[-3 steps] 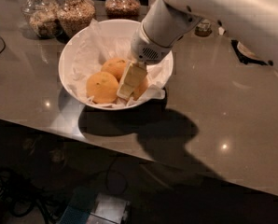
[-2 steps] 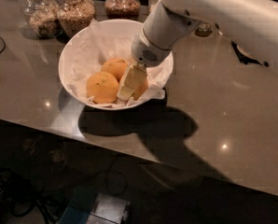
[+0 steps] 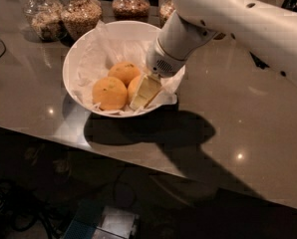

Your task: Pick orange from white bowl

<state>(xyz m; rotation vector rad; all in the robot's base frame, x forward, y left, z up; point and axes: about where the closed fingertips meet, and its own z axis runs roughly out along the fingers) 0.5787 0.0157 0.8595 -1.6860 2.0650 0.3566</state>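
Observation:
The white bowl (image 3: 83, 54), lined with crumpled white paper, stands on the grey counter and holds three oranges. My gripper (image 3: 144, 91) reaches down into the bowl's right side, right at the paler orange (image 3: 133, 87), which it mostly covers. A deeper-orange one with dark specks (image 3: 109, 92) lies front left. One with a greenish top mark (image 3: 124, 72) lies behind. My white arm (image 3: 228, 19) comes in from the upper right.
Several glass jars of grains and nuts (image 3: 81, 14) stand close behind the bowl. The counter's front edge (image 3: 138, 161) runs just below the bowl, with dark floor and cables beneath. Bare counter (image 3: 238, 113) lies to the right.
Almost nothing. The gripper stays low in the bowl at the right-hand orange; the arm has shifted only slightly.

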